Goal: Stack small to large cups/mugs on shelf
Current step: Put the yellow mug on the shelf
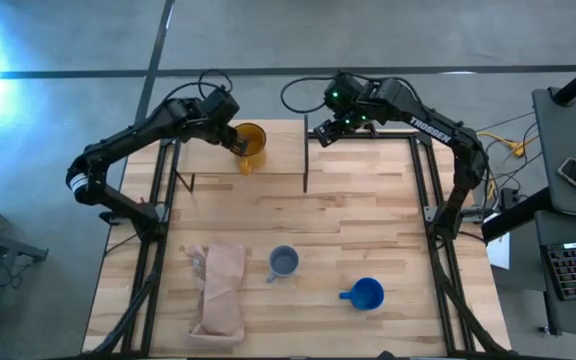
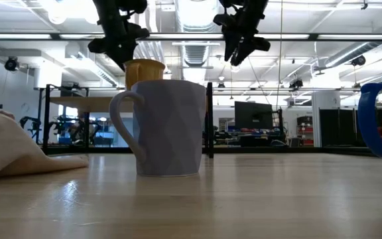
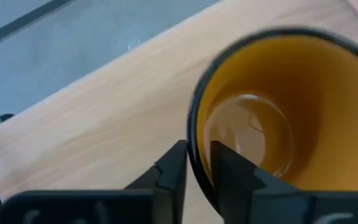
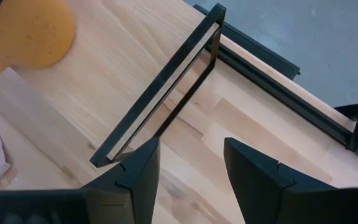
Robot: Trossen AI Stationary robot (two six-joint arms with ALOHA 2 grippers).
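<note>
My left gripper is shut on the yellow-orange mug over the middle of the light-wood shelf at the table's far side. In the low view the grey mug hides the yellow mug's bottom. My right gripper hangs open and empty above the shelf's right black end post. The pale grey-blue mug and the bright blue mug stand on their bases on the tabletop, near the front. My left gripper pinches the yellow-orange mug's rim on its left side, one finger inside the mug and one outside. The fingers slant down from above and from the table's left. Whether the mug's base rests on the shelf cannot be told.
A tan cloth lies crumpled at the table's front left, left of the grey-blue mug. Thin black posts stand at the shelf's ends. Bare tabletop lies between the shelf and the two front mugs.
</note>
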